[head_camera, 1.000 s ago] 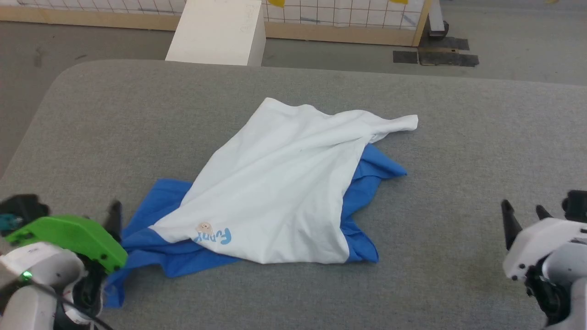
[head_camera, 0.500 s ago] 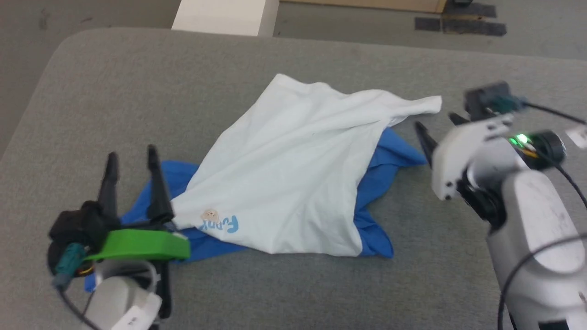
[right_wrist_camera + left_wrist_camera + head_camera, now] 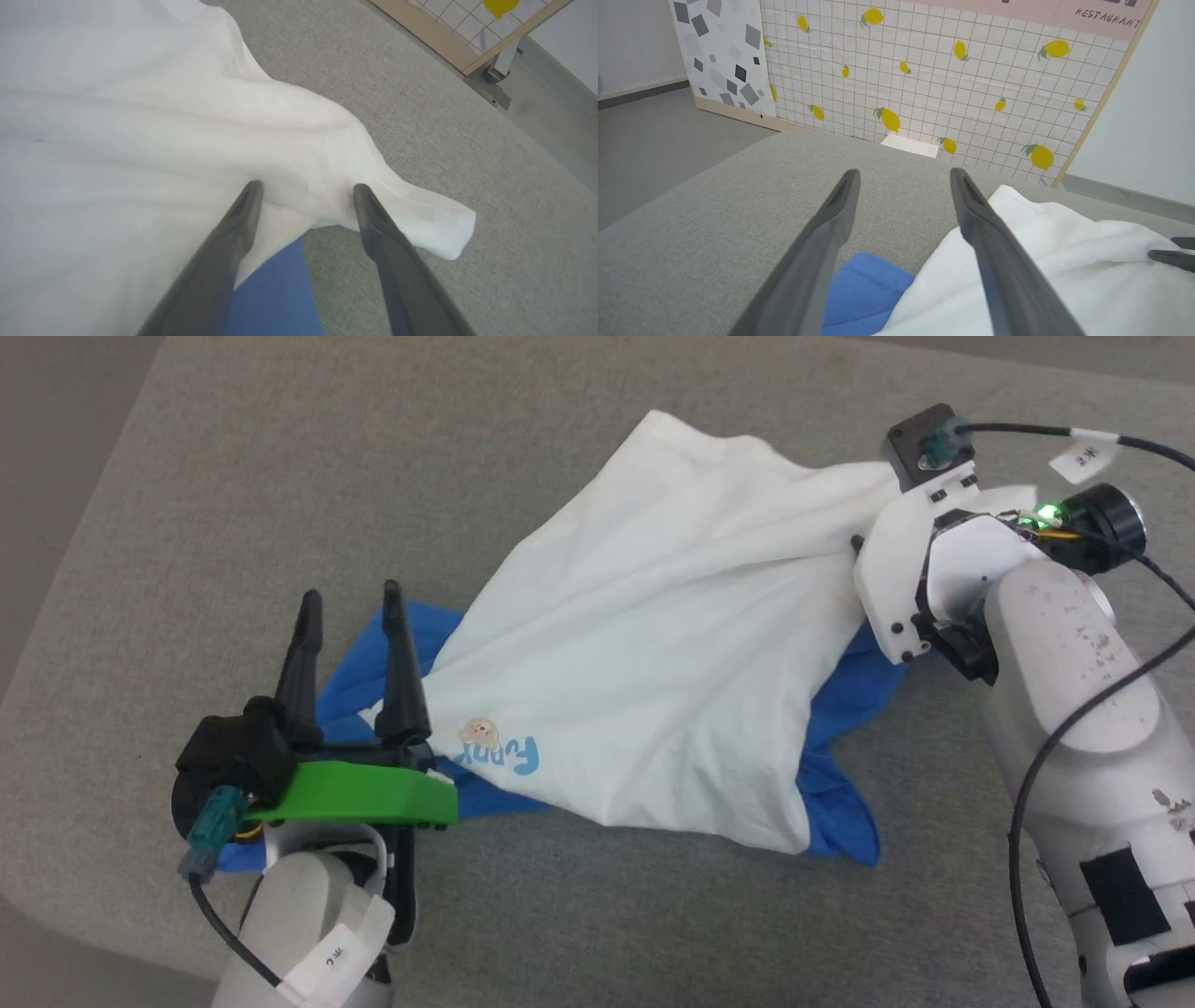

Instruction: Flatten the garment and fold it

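Observation:
The garment (image 3: 653,625) lies crumpled on the grey padded table (image 3: 233,476), its white body on top and blue parts sticking out at the left and lower right. Small light-blue lettering (image 3: 509,756) shows near its left corner. My left gripper (image 3: 350,602) is open, its fingers pointing level well above the blue sleeve (image 3: 864,289) at that corner, with the white cloth (image 3: 1017,261) beside the right finger. My right gripper (image 3: 306,186) is open just above the bunched white corner (image 3: 444,224) at the garment's far right, with blue fabric (image 3: 275,289) beneath. In the head view its white wrist housing (image 3: 896,579) covers the fingers.
The table's rounded edge (image 3: 56,896) runs down the left, with grey floor beyond. Behind the table, a tiled panel with lemons (image 3: 952,79) and a white box (image 3: 910,144) stand. A black cable (image 3: 1074,728) loops along my right forearm.
The head camera has tilted down and closer. Both arms have come forward to the garment: the left to its blue left corner, the right to its far white corner. Both grippers stayed open.

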Controlling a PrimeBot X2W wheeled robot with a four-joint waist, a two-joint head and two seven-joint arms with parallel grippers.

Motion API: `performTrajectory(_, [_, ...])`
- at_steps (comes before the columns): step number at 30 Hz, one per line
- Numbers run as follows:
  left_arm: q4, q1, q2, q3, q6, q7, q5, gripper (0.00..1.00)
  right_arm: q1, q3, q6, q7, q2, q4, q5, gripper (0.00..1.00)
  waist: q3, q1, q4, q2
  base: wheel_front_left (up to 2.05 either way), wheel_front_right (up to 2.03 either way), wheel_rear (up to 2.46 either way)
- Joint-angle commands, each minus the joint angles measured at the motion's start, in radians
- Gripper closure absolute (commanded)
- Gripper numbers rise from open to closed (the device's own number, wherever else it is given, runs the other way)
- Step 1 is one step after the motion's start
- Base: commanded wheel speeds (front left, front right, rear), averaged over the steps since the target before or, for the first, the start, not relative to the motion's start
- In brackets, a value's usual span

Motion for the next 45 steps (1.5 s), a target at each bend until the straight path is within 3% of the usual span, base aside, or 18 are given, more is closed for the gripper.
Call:
performTrajectory(1, [0.002,-0.02,-0.009,-0.001,-0.009,-0.005,0.007,0.0,-0.021,0.014,-0.002,0.008,-0.004,0.025,-0.012,0.0,0.043,0.0,0.036,0.0,0.0,0.0,0.0])
performTrajectory(7, [0.019,-0.034,-0.032,-0.012,-0.028,-0.005,0.012,0.0,-0.064,0.083,-0.002,0.027,-0.027,0.112,-0.029,0.0,0.068,0.0,0.061,0.0,0.0,0.0,0.0])
performTrajectory(8, [0.019,-0.034,-0.035,-0.014,-0.031,-0.005,0.014,0.0,-0.071,0.09,-0.002,0.035,-0.029,0.124,-0.021,0.69,0.071,0.0,0.065,0.0,0.0,0.0,0.0])
performTrajectory(9, [0.019,-0.035,-0.036,-0.016,-0.033,-0.005,0.015,0.0,-0.077,0.098,-0.002,0.038,-0.034,0.13,-0.016,0.95,0.072,0.0,0.068,0.0,0.0,0.0,0.0])
performTrajectory(10, [0.019,-0.035,-0.038,-0.019,-0.035,-0.005,0.016,0.0,-0.085,0.104,-0.002,0.044,-0.042,0.135,-0.006,1.0,0.074,0.0,0.073,0.0,0.0,0.0,0.0])
performTrajectory(18, [0.014,-0.055,-0.045,-0.07,-0.052,-0.005,-0.002,0.0,-0.224,0.038,-0.002,0.046,-0.149,0.116,0.033,1.0,0.106,0.0,0.152,0.0,0.0,0.0,0.0])
performTrajectory(23, [-0.001,-0.072,-0.046,-0.125,-0.033,-0.005,-0.039,0.0,-0.357,-0.053,-0.002,0.006,-0.213,0.09,-0.03,1.0,0.142,0.0,0.217,0.0,0.0,0.0,0.0])
performTrajectory(30, [-0.007,-0.082,-0.046,-0.158,-0.011,-0.005,-0.069,0.0,-0.47,-0.088,-0.002,-0.193,-0.192,0.036,-0.126,1.0,0.181,0.0,0.253,0.0,0.0,0.0,0.0])
performTrajectory(32, [-0.006,-0.083,-0.046,-0.159,-0.006,-0.005,-0.075,0.0,-0.472,-0.103,-0.002,-0.196,-0.169,0.073,-0.104,1.0,0.181,0.0,0.247,0.0,0.0,0.0,0.0])
performTrajectory(33, [-0.005,-0.082,-0.046,-0.16,-0.003,-0.005,-0.076,0.0,-0.467,-0.103,-0.002,-0.187,-0.159,0.096,-0.098,0.36,0.177,0.0,0.239,0.0,0.0,0.0,0.0])
performTrajectory(34, [-0.003,-0.082,-0.046,-0.16,-0.002,-0.005,-0.075,0.0,-0.465,-0.089,-0.002,-0.186,-0.155,0.109,-0.097,0.0,0.173,0.0,0.233,0.0,0.0,0.0,0.0])
performTrajectory(40, [0.018,-0.08,-0.046,-0.139,-0.007,-0.005,-0.05,0.0,-0.432,-0.078,-0.002,-0.267,-0.136,0.146,0.002,0.0,0.096,0.0,0.164,0.0,0.0,0.0,0.0])
performTrajectory(45, [0.047,-0.063,-0.045,-0.097,-0.024,-0.005,-0.009,0.0,-0.311,-0.126,-0.002,-0.423,-0.115,0.096,0.142,0.0,-0.009,0.0,0.076,0.0,0.0,0.0,0.0])
